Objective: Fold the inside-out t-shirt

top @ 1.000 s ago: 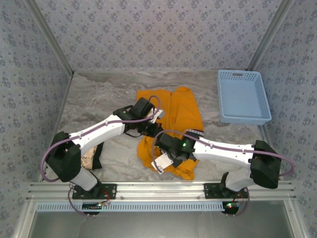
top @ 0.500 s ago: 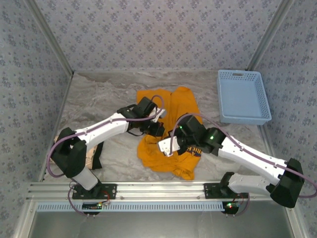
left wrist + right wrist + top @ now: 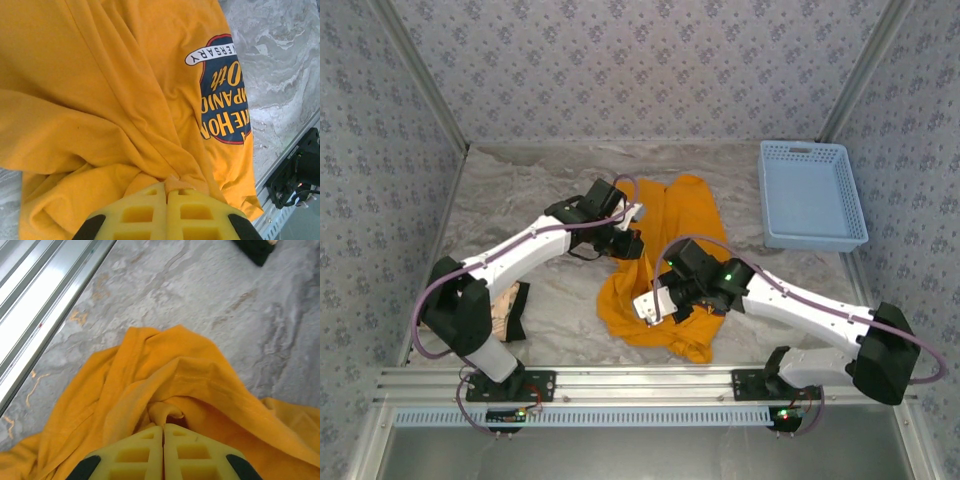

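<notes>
Marble table (image 3: 520, 195): crumpled orange t-shirt (image 3: 690, 220) (dark print (image 3: 222, 90) showing).

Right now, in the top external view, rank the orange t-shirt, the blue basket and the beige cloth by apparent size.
1. t-shirt: largest, even though it is partly covered.
2. blue basket: somewhat smaller.
3. beige cloth: clearly smallest, and partly behind the left arm, so its full extent is unsure.
</notes>
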Controlling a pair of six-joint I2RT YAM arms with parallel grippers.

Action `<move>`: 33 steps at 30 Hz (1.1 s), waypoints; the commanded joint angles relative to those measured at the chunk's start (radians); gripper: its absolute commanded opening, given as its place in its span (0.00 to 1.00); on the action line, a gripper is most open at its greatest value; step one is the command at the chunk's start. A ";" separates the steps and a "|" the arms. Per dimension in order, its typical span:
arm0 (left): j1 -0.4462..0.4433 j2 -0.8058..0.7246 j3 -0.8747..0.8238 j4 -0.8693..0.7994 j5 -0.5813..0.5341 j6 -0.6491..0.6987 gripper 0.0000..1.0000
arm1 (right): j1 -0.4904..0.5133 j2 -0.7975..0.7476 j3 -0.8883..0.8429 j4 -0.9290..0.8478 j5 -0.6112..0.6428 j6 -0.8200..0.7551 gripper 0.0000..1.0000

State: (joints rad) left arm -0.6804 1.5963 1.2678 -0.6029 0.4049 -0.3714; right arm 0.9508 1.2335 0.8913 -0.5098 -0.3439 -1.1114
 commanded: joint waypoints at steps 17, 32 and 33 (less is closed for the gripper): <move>-0.018 -0.122 -0.048 0.073 -0.058 -0.137 0.00 | -0.024 0.041 -0.013 0.342 0.091 0.703 0.45; -0.024 -0.145 -0.056 0.102 -0.005 -0.151 0.00 | -0.103 0.049 -0.159 0.452 0.015 0.820 0.59; -0.025 -0.144 -0.056 0.104 0.000 -0.156 0.00 | -0.102 0.051 -0.168 0.469 -0.011 0.807 0.59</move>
State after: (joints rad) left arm -0.7002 1.4826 1.2198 -0.5323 0.3676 -0.5034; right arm 0.8520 1.2831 0.7422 -0.0917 -0.2756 -0.3046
